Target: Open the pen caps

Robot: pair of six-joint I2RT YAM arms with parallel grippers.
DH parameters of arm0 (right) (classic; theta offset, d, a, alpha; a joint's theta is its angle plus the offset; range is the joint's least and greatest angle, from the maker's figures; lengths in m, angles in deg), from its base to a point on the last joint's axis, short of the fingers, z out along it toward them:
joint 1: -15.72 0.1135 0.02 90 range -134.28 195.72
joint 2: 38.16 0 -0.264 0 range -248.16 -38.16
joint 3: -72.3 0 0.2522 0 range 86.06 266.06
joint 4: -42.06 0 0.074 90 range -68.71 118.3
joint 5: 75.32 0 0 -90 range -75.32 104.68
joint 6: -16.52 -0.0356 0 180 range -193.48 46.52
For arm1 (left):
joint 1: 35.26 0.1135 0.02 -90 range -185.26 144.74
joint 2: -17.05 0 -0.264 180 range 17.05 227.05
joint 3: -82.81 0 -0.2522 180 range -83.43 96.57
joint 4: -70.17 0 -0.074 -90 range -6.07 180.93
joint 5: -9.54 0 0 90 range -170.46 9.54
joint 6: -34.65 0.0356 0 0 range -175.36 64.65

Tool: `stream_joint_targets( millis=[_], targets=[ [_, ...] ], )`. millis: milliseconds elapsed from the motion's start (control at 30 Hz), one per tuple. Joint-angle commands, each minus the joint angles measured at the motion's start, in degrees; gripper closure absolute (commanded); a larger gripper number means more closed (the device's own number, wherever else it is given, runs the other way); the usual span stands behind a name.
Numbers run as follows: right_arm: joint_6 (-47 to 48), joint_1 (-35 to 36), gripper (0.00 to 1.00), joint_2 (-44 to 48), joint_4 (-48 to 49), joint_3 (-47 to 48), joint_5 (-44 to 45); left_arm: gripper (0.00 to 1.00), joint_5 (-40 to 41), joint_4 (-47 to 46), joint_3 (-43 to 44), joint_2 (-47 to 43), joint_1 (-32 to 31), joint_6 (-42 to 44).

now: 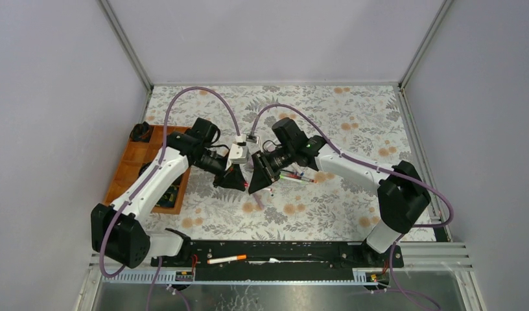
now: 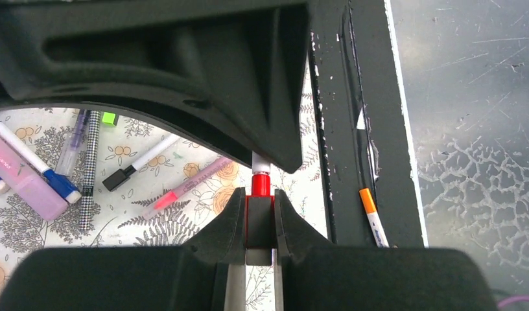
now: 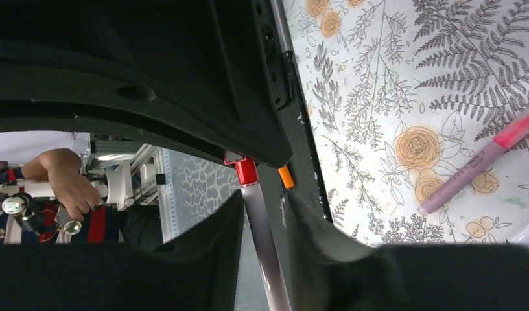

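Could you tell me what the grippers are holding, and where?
The left gripper has its fingers shut on a pen's red cap. The white barrel lies between the fingers of the right gripper; a grip cannot be told.

Red cap (image 2: 260, 183) seated on its white barrel (image 3: 263, 240); pen raised off the cloth (image 2: 152, 227), cap end pinched in left gripper (image 2: 259, 197). Black-capped pen (image 2: 142, 163), blue-capped pen (image 2: 22, 152) and pink highlighter (image 2: 30, 189) lie loose on cloth; orange-ended pen (image 2: 372, 214) on rail (image 2: 343, 129).

Robot lab cell: grey panels (image 1: 48, 97), aluminium framing (image 1: 127, 48)
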Motion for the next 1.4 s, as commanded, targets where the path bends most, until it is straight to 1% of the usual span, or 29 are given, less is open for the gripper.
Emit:
stream_joint_targets(
  millis=[0, 67, 100, 233, 333, 400, 500, 567, 600, 733, 767, 867, 933, 1067, 1133, 1367],
  targets=[
    [-4.37, 0.16, 0.72, -0.53, 4.73, -0.59, -4.89, 1.0, 0.04, -3.03, 0.36, -1.35, -0.41, -0.85],
    [-4.31, -0.45, 0.92, 0.07, 4.36, -0.83, -4.82, 1.0, 1.08, -2.45, 0.32, -1.48, -0.41, 0.23],
    [-4.06, -1.04, 0.99, 0.65, 3.94, -1.2, -4.47, 1.0, 1.86, -1.8, 0.41, -1.5, -0.41, 0.74],
    [-2.41, -3.73, 1.0, 4.08, 1.38, -4.1, -2.47, 1.0, 6.6, -0.28, 0.86, -1.47, -0.31, 4.03],
    [0.75, -5.18, 1.0, 6.19, -3.73, -5.84, -0.28, 1.0, 11.43, -0.55, 1.33, -1.09, 0.4, 5.97],
    [2.36, -6.26, 1.0, 7.54, -6.2, -7.43, 1.08, 1.0, 13.67, -0.56, 2.15, -0.3, 2.19, 7.64],
    [3.86, -9.5, 1.0, 9.91, -9.13, -9.49, 3.55, 1.0, 14.39, -0.8, 4.06, 1.99, 6.68, 9.04],
    [4.46, -12.78, 1.0, 11.57, -11.18, -9.84, 8.85, 1.0, 14.86, -5.04, 3.96, 3.32, 9.04, 4.73],
    [3.96, -14.51, 1.0, 12.2, -11.28, -10.02, 13.04, 1.0, 15.74, -8.46, 2.91, 3.81, 9.49, 1.93],
    [0.37, -23.23, 1.0, 12.91, -11.25, -9.48, 34.04, 1.0, 24.32, -28.86, -4.84, 5.74, 9.61, -16.54],
    [-0.07, -24.98, 1.0, 13.05, -10.65, -9.44, 38.45, 1.0, 26.73, -32.47, -5.94, 6.71, 9.61, -20.48],
    [-0.87, -29.52, 1.0, 12.82, -8.43, -9.7, 50.33, 1.0, 34.65, -37.82, -6.99, 10.21, 9.8, -30.48],
    [-0.72, -32.05, 1.0, 11.73, -7.07, -9.66, 55.41, 1.0, 37.6, -39.91, -7.56, 11.83, 10.28, -33.79],
    [-1.11, -35.58, 1.0, 6.99, -4.98, -8.9, 61.95, 1.0, 41.36, -42.51, -8.62, 14.64, 11.16, -36.52],
    [-1.68, -36.18, 1.0, 4.73, -3.85, -8.83, 64.13, 1.0, 41.17, -42.59, -8.53, 16.1, 11.83, -37.32],
    [-2.13, -36.44, 1.0, -3.23, -1.99, -7.12, 65.29, 1.0, 41.46, -43.55, -9.23, 20.75, 14.92, -37.89]
  ],
)
